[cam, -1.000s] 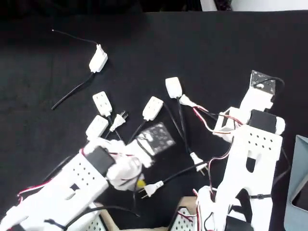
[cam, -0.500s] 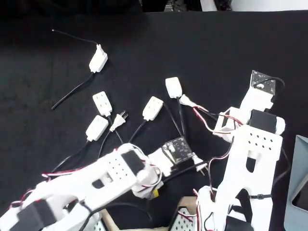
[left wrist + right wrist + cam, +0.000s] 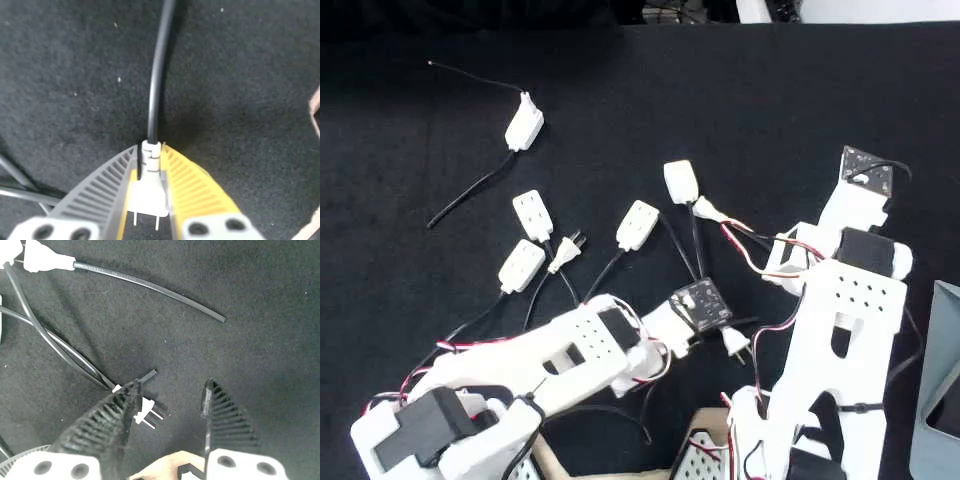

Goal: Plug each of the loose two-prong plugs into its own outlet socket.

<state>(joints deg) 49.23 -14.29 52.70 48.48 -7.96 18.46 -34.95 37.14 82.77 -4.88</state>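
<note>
My left gripper (image 3: 148, 150) is shut on a white two-prong plug (image 3: 148, 192), prongs toward the camera, its black cable (image 3: 157, 75) running away over the black mat. In the high view the left arm (image 3: 580, 355) lies across the front middle of the table. My right gripper (image 3: 171, 386) stands open well above the mat, and another white plug (image 3: 141, 412) lies beside one finger (image 3: 112, 422). That plug (image 3: 735, 343) sits by the right arm's base (image 3: 840, 330). White sockets (image 3: 638, 225) (image 3: 680, 181) (image 3: 532, 213) (image 3: 520, 265) lie mid-table, a loose plug (image 3: 565, 250) among them.
One more socket (image 3: 524, 125) with a thin cable lies at the far left. Black cables (image 3: 695, 250) cross the middle of the mat. A further white plug (image 3: 708, 210) lies near the right arm. A grey box edge (image 3: 940, 380) stands at the right border.
The left arm has swung to the right along the table's front, over the plug that lay there. The right arm has kept still.
</note>
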